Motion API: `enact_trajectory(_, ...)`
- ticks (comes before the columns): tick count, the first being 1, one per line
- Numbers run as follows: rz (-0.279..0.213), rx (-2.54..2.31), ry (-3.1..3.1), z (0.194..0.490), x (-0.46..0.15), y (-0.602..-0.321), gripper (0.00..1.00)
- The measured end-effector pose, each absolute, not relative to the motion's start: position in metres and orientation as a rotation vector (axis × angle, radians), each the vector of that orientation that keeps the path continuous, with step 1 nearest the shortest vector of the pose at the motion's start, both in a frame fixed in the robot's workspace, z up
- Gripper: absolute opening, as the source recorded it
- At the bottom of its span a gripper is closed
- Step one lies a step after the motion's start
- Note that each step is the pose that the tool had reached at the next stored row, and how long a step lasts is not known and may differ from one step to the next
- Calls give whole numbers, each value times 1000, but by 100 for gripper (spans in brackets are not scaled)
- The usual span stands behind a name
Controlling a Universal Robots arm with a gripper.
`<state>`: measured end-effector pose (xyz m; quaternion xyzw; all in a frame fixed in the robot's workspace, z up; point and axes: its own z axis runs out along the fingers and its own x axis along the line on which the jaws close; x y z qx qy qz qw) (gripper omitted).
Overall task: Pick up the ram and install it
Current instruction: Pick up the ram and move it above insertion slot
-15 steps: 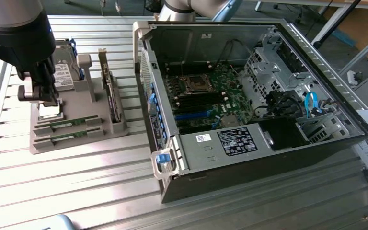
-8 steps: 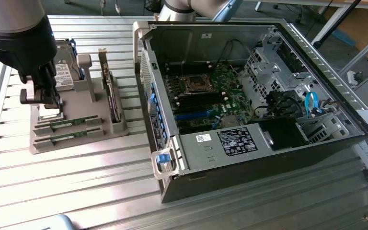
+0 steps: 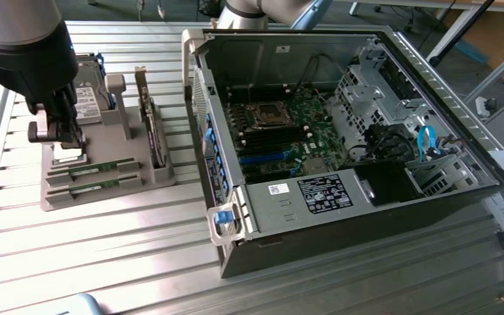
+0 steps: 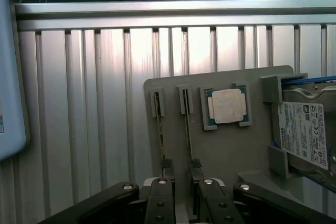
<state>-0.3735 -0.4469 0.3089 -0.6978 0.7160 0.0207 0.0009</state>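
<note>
**Jaws spread and empty above the parts holder**

The jaws stand released, with nothing between them. In the wrist view their two dark fingers are parted over the near end of a grey parts holder. In the exterior view the arm comes down at that view's left, and the jaws hang over the same holder without touching what lies in it.

The ram is in the holder, not in the computer. Two ram sticks sit on edge in parallel slots, side by side: the outer ram stick nearer the holder's edge, and the inner ram stick nearer the processor. The inner ram stick lines up with the right finger in the wrist view, while the outer one lines up with the left finger. In the exterior view both green sticks show at the holder's front.

A hard drive lies beside the processor. An expansion card stands upright in the holder, on the side toward the open computer case. The case rests on the slatted metal counter, just beside the holder, with its motherboard exposed and its black and blue memory slots bare.
</note>
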Motion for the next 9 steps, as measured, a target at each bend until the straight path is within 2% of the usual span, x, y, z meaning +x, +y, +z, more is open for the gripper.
enact_trajectory(9,64,-2217,2222,309,-373,-447,25)
